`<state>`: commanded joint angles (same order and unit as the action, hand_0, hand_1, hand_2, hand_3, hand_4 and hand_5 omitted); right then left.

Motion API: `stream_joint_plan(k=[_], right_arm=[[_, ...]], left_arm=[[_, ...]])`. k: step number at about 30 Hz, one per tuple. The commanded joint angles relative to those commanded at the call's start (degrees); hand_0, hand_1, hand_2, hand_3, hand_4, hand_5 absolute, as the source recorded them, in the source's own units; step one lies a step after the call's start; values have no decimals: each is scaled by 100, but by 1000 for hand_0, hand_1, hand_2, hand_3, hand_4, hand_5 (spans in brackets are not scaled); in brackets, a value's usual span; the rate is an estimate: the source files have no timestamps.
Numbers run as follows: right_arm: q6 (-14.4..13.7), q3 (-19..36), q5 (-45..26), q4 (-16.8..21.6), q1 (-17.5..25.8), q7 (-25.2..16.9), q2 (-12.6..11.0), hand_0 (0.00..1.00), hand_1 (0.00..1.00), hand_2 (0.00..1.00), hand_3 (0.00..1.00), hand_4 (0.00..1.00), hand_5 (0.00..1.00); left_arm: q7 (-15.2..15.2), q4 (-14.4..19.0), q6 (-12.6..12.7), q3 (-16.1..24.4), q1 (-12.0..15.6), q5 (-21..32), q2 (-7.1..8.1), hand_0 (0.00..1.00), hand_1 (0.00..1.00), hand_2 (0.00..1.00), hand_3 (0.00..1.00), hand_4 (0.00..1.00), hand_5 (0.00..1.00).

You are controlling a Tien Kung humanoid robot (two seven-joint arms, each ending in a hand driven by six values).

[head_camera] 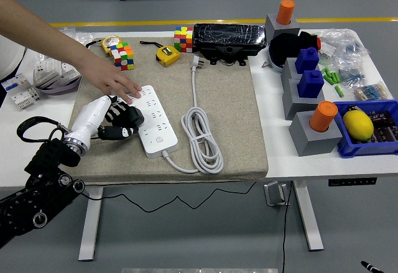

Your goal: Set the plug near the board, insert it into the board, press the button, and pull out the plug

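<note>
The white worktop (283, 161) fills the middle of the frame, and a tan mat (236, 111) covers its centre. On the mat, left of centre, lies the white board (151, 119), a long power strip set on a slant, with its own cable (202, 137) looped in a loose coil just to its right. That cable runs up toward the top of the frame and ends in the strip's own plug (195, 63), which lies near the mat's upper edge, well apart from the board's sockets.

The robot's left hand (119, 121) comes in from the lower left and rests beside the board's left edge. Its dark fingers (129, 116) are closed around a black plug at the strip's side. The right hand is not in view. A person's hand (115, 81) reaches in from the upper left, palm down, fingertips touching the upper left corner of the board.

The plug looks small, light and rigid, with hard plastic that may slip; I would keep hold of it by the body, behind the prongs. The cable is soft but springy, but its coil belongs to the strip, not to the black plug. The board is light enough to slide under insertion, so it needs steadying.
</note>
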<state>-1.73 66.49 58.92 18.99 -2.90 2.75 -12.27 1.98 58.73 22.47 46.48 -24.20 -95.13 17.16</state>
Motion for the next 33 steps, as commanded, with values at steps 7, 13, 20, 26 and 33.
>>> stream_joint_plan(k=[7,13,20,26,33], right_arm=[[3,-12,-5,1,2,3,4,651,646,639,561,983,548],[2,2,0,6,9,4,5,650,646,639,560,982,550],[3,-6,1,17,5,6,8,651,646,639,562,983,549],[1,3,10,36,0,7,1,651,646,639,561,982,549],[-3,-25,13,30,6,6,2,650,646,639,561,982,549]], left_arm=[[-21,-56,-57,-15,-18,144,-27,756,790,768,812,998,424],[-31,-49,-62,4,-11,174,-32,759,801,789,830,998,480],[-77,13,7,66,24,176,-33,755,801,792,826,998,502],[-252,362,380,187,212,176,31,743,781,755,786,998,519],[-386,1128,886,232,721,20,283,743,782,749,763,947,513]])
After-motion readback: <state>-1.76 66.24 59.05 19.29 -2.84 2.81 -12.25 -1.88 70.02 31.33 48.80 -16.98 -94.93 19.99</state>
